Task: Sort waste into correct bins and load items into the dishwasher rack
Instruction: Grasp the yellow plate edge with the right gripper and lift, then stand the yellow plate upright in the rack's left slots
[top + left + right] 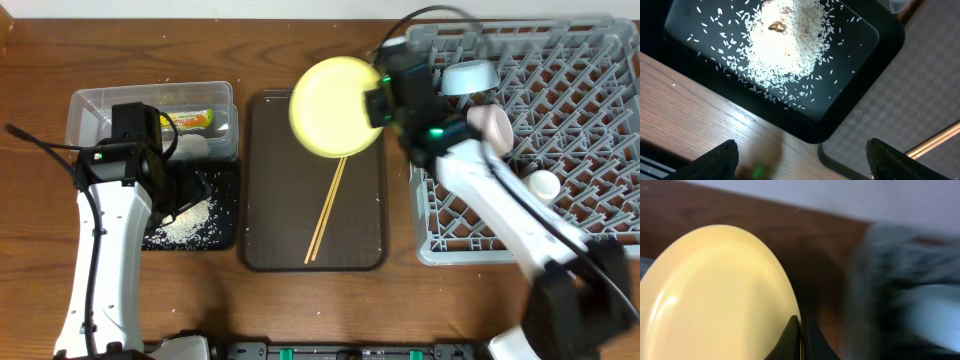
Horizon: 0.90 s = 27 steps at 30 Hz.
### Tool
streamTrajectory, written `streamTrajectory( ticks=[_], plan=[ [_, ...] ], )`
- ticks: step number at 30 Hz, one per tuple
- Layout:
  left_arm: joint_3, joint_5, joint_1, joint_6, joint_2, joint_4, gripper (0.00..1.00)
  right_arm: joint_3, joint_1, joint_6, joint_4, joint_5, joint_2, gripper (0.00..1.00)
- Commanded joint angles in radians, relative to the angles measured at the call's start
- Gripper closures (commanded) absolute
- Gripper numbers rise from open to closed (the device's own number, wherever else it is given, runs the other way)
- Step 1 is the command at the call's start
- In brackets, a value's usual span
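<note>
Pinching the smooth round yellow plate (pixel 330 105) by its rim at upper centre, just left of the grey peg-latticed rack (pixel 590 120), the right jaws clamp it, while the left jaws gape wide over grainy white rice (pixel 785 45) heaped in the glossy black tray (pixel 860 60).

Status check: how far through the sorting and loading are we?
Done: wrapper in the clear tub, rice in the black tray, blue bowl, white bowl and cup in the rack. In hand: right gripper holds the yellow plate. Remaining: chopsticks on the brown tray.

Overhead straight down, sharing black tray (pixel 875 40) with close left wrist, plate (pixel 715 295) with closer right wrist
</note>
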Motion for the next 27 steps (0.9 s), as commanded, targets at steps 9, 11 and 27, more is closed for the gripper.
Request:
streamTrajectory(
  ticks=[9,11,27],
  plan=[
    [-0.004,-0.019,0.003,-0.009,-0.003,-0.003,0.16,0.007,-0.112,-0.592,0.044,0.517,-0.156,0.99],
    [-0.004,-0.019,0.003,-0.009,-0.003,-0.003,0.16,0.007,-0.124,-0.631,0.085,0.564,-0.152,0.99],
    [-0.004,-0.019,0.003,-0.009,-0.003,0.0,0.16,0.006,-0.166,-0.67,0.154,0.608,0.028,0.99]
  ],
)
